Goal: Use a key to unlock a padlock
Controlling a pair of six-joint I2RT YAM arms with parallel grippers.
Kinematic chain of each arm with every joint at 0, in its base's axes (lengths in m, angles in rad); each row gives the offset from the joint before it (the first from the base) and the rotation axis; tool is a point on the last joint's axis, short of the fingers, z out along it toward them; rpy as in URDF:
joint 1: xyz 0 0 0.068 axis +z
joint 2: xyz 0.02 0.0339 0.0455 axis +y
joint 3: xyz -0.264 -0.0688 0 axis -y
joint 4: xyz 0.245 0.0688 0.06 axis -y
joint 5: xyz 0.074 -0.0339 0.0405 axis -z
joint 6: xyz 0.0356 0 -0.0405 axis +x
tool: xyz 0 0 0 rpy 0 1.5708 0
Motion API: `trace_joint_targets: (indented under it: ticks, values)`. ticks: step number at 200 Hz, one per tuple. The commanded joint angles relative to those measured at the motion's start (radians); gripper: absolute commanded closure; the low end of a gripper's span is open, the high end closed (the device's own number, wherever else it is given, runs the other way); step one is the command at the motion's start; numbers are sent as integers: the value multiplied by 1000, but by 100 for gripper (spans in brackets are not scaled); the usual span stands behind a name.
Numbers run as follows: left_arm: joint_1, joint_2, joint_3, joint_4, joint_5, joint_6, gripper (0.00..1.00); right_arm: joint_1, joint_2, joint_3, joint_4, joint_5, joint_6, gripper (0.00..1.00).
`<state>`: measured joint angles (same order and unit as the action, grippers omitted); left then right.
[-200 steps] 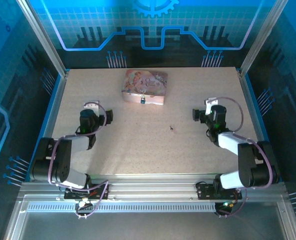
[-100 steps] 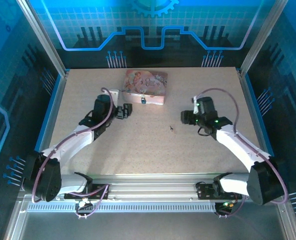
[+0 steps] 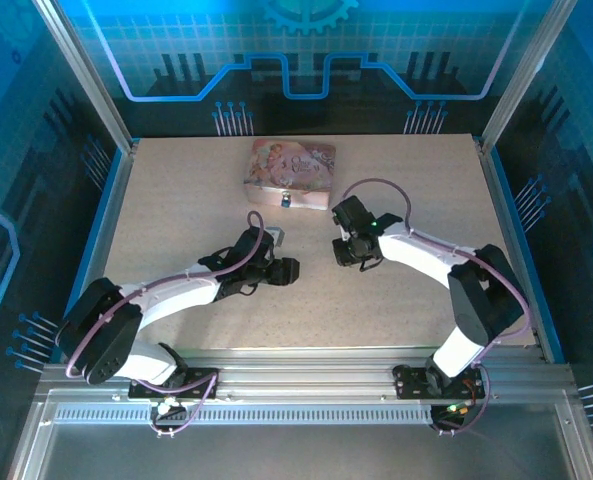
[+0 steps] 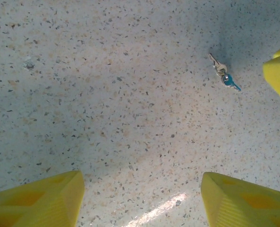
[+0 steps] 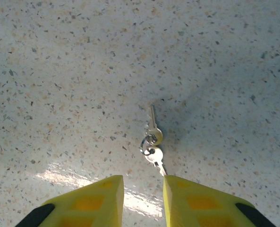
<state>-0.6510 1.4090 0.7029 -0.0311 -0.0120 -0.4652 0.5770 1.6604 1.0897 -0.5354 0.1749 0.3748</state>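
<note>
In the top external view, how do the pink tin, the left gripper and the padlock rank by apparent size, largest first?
Largest to smallest:
1. pink tin
2. left gripper, though it probably sits nearer the camera, which enlarges it
3. padlock, a small bluish speck at the tin's front edge

Table (image 5: pixel 59 56): smooth, speckled stone-look finish, semi-gloss, bright glare patch at lower centre of the right wrist view. The key (image 5: pixel 152 124): bare silvery metal, polished, on a thin metal ring (image 5: pixel 147 144). Fingers of the left gripper (image 4: pixel 142 182) and right gripper (image 5: pixel 143 185): yellow plastic, finely ribbed on the gripping faces, matte.
</note>
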Motion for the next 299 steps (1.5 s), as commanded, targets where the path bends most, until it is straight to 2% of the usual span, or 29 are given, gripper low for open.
trace_joint_targets:
  ticks: [1, 45, 196, 262, 299]
  values:
    - [-2, -7, -15, 19, 33, -31, 33, 1, 55, 53, -56, -10, -8, 72]
    - [-1, 10, -19, 31, 40, -44, 32, -27, 149, 122, -90, -12, -32, 69]
    - [-18, 82, 16, 34, 43, -35, 31, -45, 273, 169, -110, -45, -46, 68]
    - [-19, 90, 17, 35, 37, -33, 31, -40, 289, 185, -129, -61, -59, 77]
    - [-20, 88, 15, 31, 37, -33, 30, -35, 291, 188, -137, -72, -72, 86]
